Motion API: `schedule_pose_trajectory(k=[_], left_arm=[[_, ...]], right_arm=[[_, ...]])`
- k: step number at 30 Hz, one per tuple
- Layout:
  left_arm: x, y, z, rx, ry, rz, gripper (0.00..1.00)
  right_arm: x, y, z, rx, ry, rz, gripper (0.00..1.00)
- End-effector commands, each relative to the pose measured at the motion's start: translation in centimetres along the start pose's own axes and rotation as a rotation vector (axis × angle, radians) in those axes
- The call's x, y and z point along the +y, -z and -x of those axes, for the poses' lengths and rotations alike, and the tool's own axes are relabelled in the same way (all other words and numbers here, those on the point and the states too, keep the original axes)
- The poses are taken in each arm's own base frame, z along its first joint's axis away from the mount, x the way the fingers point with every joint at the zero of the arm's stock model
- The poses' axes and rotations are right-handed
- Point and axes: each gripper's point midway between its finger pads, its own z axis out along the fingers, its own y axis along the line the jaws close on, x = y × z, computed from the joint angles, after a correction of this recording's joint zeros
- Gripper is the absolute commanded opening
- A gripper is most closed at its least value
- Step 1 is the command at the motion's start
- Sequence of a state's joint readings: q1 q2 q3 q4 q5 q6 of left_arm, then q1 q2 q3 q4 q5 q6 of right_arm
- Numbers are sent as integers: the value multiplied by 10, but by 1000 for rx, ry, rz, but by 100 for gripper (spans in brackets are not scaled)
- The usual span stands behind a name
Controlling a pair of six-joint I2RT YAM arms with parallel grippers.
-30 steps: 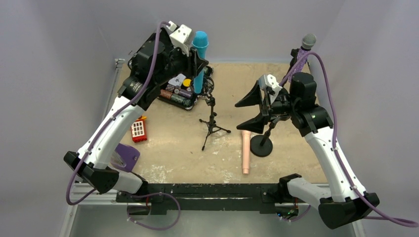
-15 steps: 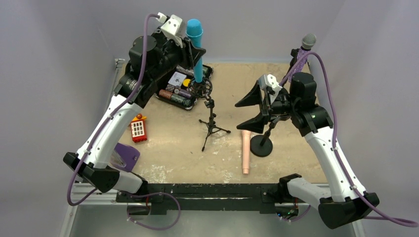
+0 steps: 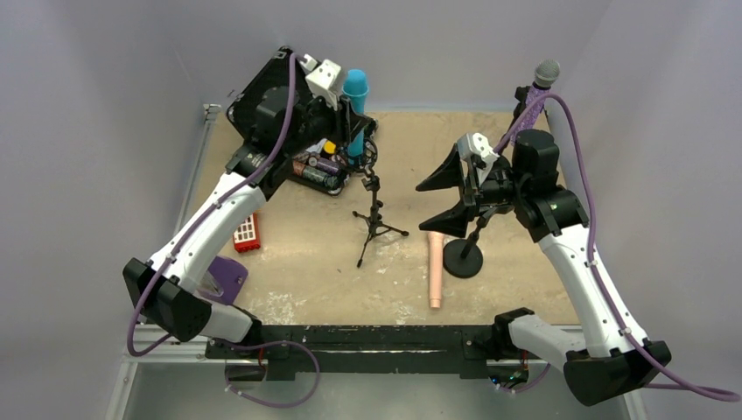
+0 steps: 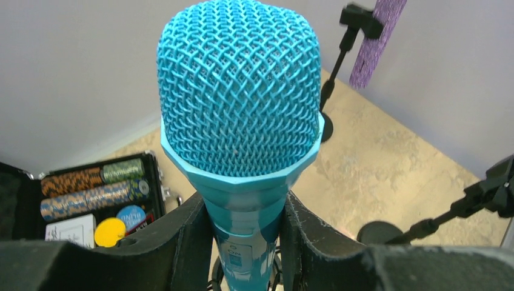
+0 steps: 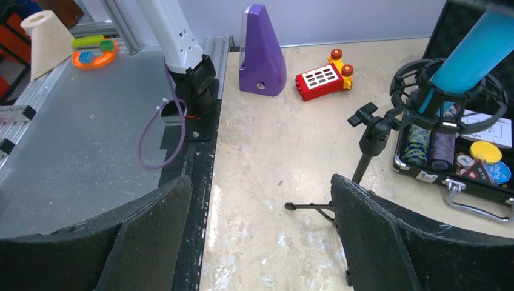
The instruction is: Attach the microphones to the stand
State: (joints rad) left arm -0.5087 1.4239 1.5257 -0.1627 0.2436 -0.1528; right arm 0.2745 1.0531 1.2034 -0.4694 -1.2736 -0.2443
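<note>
A bright blue microphone (image 3: 354, 109) stands upright at the back left, and my left gripper (image 3: 343, 112) is shut on its body just below the mesh head (image 4: 239, 91). Its lower end reaches into the black ring mount (image 5: 445, 97) on top of the tripod stand (image 3: 376, 219). The glittery purple microphone (image 3: 535, 96) sits clipped high on the round-base stand (image 3: 462, 259). A pale pink microphone (image 3: 435, 267) lies flat on the table beside the round base of a second stand. My right gripper (image 3: 448, 197) hovers open and empty above the pink microphone, near the second stand's pole.
An open black case of poker chips (image 3: 317, 168) lies under the left gripper, behind the tripod. A red toy block (image 3: 246, 230) and a purple wedge-shaped object (image 3: 223, 276) sit at the left. Off the table's left edge is a metal shelf with a paper roll (image 5: 48, 39).
The left gripper swung the blue microphone up and to the left, then brought it back right and lower over the tripod's ring mount. The right arm has not moved.
</note>
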Motion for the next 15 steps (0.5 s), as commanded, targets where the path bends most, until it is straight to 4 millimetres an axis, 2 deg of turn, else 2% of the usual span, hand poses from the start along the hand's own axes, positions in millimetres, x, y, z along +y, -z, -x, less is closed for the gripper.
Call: schedule_pose_trajectory(k=[1,7,12,13,15], left_arm=[[-7,13,8,-73,-41,-41,0],[-5,12,-33,-12,-28,-54,0],[-5,15,-47,-25,3,-48,0],[-5,16,-48,-23,11,-45,3],[-5,18,-49,-22,29,-37,21]], right_arm=[[5,2,5,-15,42,9,89],[7,2,5,-17,43,15,89],[9,2,4,-21,49,19,89],[9,2,4,-22,49,22,89],[10,2,5,-23,46,27,89]])
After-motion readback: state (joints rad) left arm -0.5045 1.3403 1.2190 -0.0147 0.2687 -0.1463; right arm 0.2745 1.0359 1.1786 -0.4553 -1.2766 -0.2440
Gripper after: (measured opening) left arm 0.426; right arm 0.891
